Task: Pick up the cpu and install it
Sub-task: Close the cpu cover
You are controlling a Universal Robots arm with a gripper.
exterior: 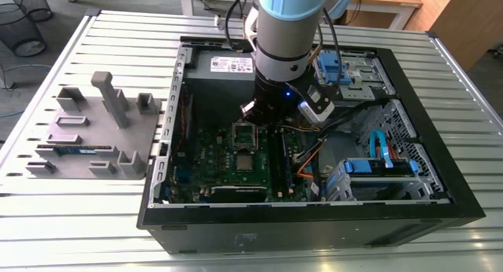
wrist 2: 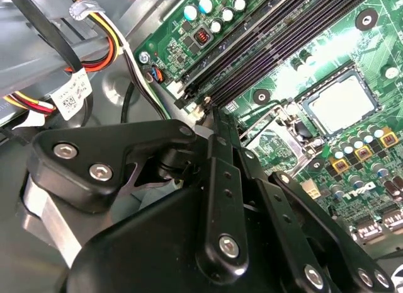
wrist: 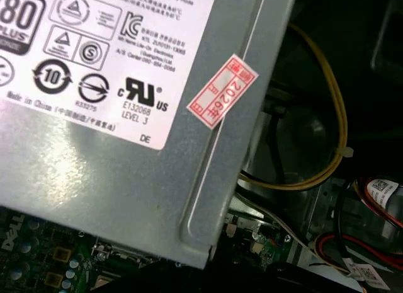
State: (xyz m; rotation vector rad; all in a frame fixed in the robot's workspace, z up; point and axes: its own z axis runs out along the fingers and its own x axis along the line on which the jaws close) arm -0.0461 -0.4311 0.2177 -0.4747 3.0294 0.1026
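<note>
The cpu is a small silver-grey square lying flat in the socket on the green motherboard inside the open computer case. In the second wrist view the cpu lies in the socket with the metal load plate swung up beside it. My gripper hangs inside the case just above that raised plate, on the power-supply side of the socket. Its black fingers meet at one tip, shut with nothing seen between them.
A grey power supply sits close behind the gripper. Black memory slots run alongside the socket. Loose cables and blue drive cages fill the exterior view's right. A grey fixture plate holds a memory stick.
</note>
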